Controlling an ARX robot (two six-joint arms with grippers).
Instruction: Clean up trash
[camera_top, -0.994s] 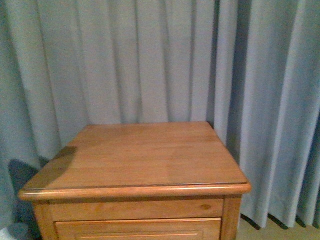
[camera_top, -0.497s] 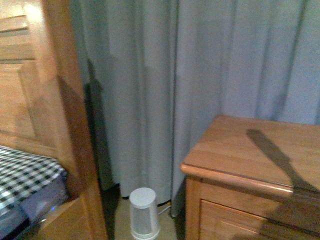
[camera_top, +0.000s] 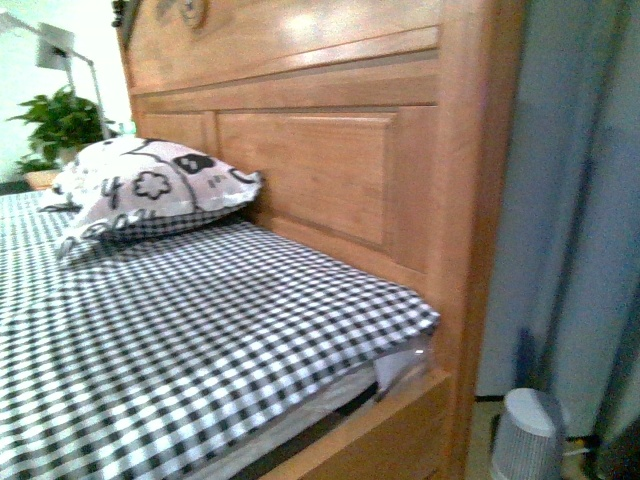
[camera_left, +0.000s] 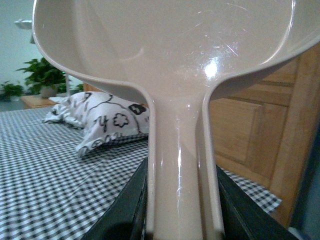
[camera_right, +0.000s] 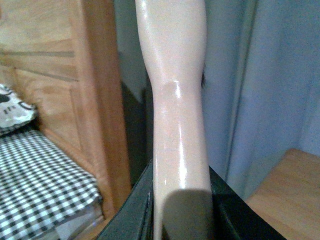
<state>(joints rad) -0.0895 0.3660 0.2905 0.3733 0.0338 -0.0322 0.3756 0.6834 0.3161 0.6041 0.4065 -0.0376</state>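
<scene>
I can see my arms only through the two wrist cameras. My left gripper (camera_left: 181, 205) is closed on the stem of the dustpan (camera_left: 165, 50). Its dark fingers (camera_left: 125, 210) press against either side of the stem, and the pan's bowl stands out ahead of the wrist. My right gripper (camera_right: 182, 212) is clamped the same way on a pale glossy handle (camera_right: 176, 100), one dark finger on each flank, with the handle running straight out from the wrist. Only the fingers' inner edges show there, so the grip looks firm, but the pads are hidden.
</scene>
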